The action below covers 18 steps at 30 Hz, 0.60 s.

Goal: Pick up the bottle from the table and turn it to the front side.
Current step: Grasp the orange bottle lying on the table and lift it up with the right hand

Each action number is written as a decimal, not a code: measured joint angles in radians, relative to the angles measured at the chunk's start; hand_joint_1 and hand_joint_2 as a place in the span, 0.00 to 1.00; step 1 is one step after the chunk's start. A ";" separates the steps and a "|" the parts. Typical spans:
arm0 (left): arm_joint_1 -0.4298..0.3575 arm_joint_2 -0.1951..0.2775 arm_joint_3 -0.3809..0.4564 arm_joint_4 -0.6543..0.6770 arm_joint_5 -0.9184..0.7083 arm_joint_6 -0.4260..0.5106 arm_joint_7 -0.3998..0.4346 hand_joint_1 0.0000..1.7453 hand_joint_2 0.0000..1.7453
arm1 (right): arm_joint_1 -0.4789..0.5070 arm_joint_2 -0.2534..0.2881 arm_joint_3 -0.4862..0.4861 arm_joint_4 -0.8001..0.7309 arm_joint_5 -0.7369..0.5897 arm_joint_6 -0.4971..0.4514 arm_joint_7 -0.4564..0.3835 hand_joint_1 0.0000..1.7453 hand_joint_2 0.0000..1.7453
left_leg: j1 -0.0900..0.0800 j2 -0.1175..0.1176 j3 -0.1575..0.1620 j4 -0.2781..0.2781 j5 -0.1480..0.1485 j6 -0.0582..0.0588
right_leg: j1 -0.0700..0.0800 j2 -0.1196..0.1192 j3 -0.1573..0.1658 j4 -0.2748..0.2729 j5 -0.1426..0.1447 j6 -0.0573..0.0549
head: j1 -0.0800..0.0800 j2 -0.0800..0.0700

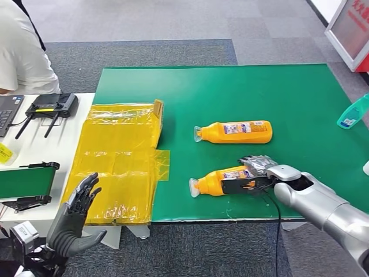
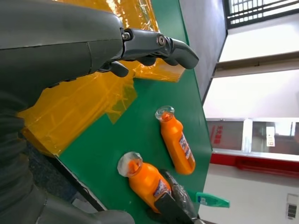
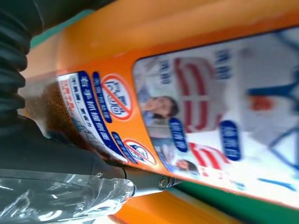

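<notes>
On counter (image 1: 278,92) near edge | right hand (image 1: 256,173) grips lying orange bottle (image 1: 213,182) | left hand (image 1: 74,216) empty, fingers spread

Left robot hand (image 1: 76,216) spread; right robot hand (image 1: 256,173) clasped.

orange bottle (image 1: 214,182) | lying sideways | green mat's near edge

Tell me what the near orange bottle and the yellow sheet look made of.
Near orange bottle: likely glossy plastic, smooth sheen, printed paper or film label, clear cap. Yellow sheet: thin translucent plastic film, judging by its wrinkles, glare and taped patches.
</notes>
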 joint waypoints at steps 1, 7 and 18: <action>0.000 0.002 -0.002 0.002 0.002 0.002 0.000 0.00 1.00 | 0.002 0.007 -0.005 0.009 0.012 -0.002 -0.002 0.60 1.00 | 0.000 0.000 0.000 0.000 0.000 0.000 | 0.000 0.000 0.000 0.000 0.000 0.000 | 0.000 0.000; 0.000 0.010 -0.012 0.010 0.007 0.006 0.000 0.00 1.00 | 0.010 0.025 -0.035 0.039 0.042 -0.010 -0.016 0.98 1.00 | 0.000 0.000 0.001 0.000 0.000 0.000 | 0.000 0.000 0.001 0.000 0.000 0.000 | 0.000 0.000; 0.000 0.015 -0.020 0.018 0.007 0.009 0.000 0.00 1.00 | 0.024 0.040 -0.067 0.054 0.051 -0.033 -0.027 1.00 1.00 | 0.000 0.000 0.001 0.000 0.001 0.000 | 0.000 0.000 0.001 0.000 0.002 0.001 | 0.000 0.000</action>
